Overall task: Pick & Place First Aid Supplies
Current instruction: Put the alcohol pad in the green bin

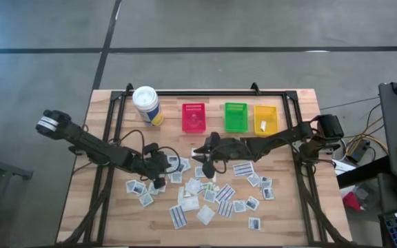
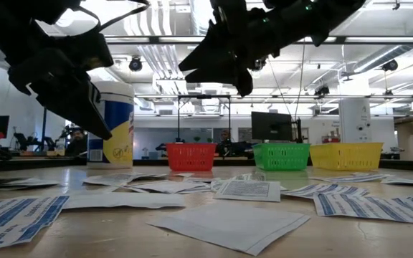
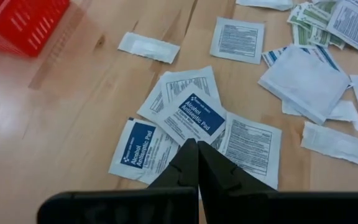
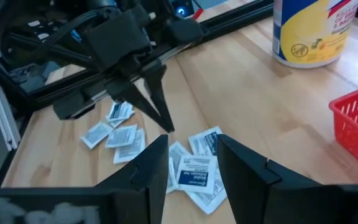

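While most packets [image 1: 205,196] are seen loose on the table [image 1: 288,213] | right gripper [image 4: 191,155] held apart, empty | left gripper [image 3: 197,163] pressed together | sorting mostly left.

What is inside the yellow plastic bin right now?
From above, the yellow plastic bin holds one small white packet near its front edge; the rest of its floor looks bare. From table height its mesh wall hides the contents.
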`<state>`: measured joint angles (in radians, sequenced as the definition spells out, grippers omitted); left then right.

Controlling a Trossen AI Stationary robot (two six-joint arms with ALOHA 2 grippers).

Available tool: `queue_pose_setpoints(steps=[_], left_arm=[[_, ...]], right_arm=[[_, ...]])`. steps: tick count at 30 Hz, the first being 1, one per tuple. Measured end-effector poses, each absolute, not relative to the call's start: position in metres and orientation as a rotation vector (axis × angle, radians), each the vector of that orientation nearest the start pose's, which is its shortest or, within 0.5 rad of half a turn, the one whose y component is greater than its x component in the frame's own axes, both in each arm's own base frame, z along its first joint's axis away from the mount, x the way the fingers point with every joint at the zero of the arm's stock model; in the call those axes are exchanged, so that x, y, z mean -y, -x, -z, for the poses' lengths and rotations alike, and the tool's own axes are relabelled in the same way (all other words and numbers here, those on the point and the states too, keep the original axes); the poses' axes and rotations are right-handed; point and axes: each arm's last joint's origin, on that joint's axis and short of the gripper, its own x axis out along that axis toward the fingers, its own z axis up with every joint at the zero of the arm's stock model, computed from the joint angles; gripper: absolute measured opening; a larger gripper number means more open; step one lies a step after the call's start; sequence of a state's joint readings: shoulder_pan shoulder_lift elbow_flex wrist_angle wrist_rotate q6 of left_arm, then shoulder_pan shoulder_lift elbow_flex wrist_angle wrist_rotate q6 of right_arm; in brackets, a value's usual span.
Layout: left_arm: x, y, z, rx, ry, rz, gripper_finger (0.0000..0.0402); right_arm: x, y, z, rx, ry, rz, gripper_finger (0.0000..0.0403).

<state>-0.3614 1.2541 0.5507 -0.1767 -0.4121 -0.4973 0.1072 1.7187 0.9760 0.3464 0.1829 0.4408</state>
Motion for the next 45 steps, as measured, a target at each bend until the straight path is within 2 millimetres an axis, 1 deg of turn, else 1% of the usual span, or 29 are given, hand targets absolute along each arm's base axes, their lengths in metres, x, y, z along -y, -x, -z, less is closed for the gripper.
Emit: queue_pose_setpoints(steps=[5, 8, 13, 17, 23, 27, 35, 42, 45], left_arm=[[0.068, -0.213, -0.165, -0.792, 0.132, -0.245, 0.0], [0.068, -0.212, -0.161, -0.791, 0.137, -0.245, 0.0], [0.068, -0.212, -0.155, -0.73, 0.169, -0.232, 0.0], [0.067, -0.21, -0.15, -0.695, 0.189, -0.226, 0.0], [0.065, -0.206, -0.141, -0.645, 0.231, -0.226, 0.0], [0.065, -0.206, -0.134, -0.59, 0.26, -0.218, 0.0], [0.068, -0.213, -0.119, -0.597, 0.27, -0.225, 0.0], [0.07, -0.22, -0.107, -0.65, 0.249, -0.249, 0.0], [0.071, -0.221, -0.103, -0.66, 0.262, -0.261, 0.0]], right_arm=[[-0.034, -0.367, -0.205, -0.373, -0.379, 0.162, 0.0134], [-0.034, -0.37, -0.202, -0.372, -0.382, 0.164, 0.0134], [-0.035, -0.383, -0.185, -0.419, -0.378, 0.175, 0.0134], [-0.037, -0.393, -0.176, -0.45, -0.375, 0.178, 0.0134], [-0.037, -0.397, -0.175, -0.509, -0.367, 0.188, 0.0134], [-0.036, -0.4, -0.176, -0.51, -0.367, 0.189, 0.0134], [-0.037, -0.402, -0.158, -0.543, -0.419, 0.215, 0.0134], [-0.037, -0.422, -0.134, -0.571, -0.417, 0.222, 0.0134], [-0.034, -0.43, -0.13, -0.571, -0.42, 0.23, 0.0134]])
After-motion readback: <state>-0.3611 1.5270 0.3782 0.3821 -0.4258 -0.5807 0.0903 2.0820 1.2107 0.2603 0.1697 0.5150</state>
